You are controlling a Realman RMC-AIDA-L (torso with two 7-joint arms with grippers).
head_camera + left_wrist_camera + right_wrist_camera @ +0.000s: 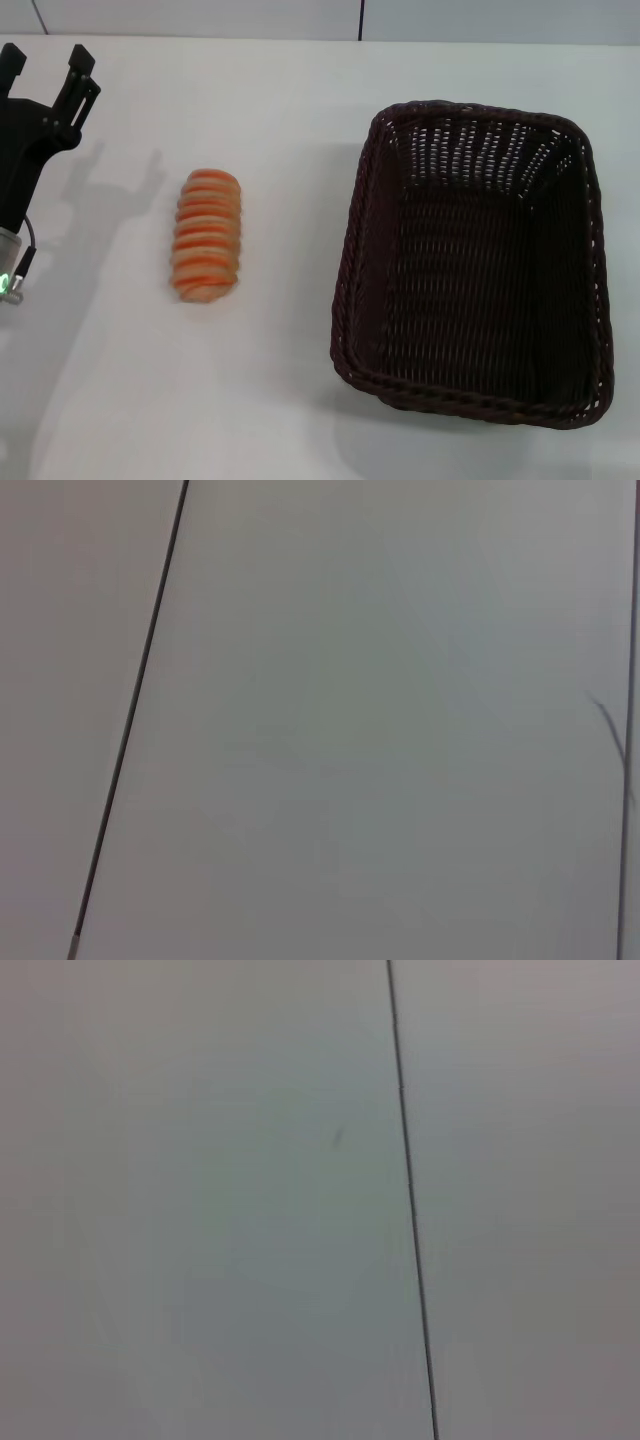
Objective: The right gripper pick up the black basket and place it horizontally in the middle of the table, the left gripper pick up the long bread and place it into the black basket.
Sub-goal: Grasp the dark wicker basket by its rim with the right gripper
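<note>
Black basket (470, 265): sitting empty on the desk (290, 420) at about 3 o'clock, long side running near to far, so still needing a turn to lie horizontally; likely light and stiff, best gripped over the braided rim.
Long bread (206, 236): lying at about 9 o'clock, well apart from the basket; probably soft, so taking it across its narrow middle with gentle pressure.
Left end effector (45, 68): hovering at far 10 o'clock, fingers spread, holding nothing.
Right end effector: not showing anywhere.
</note>
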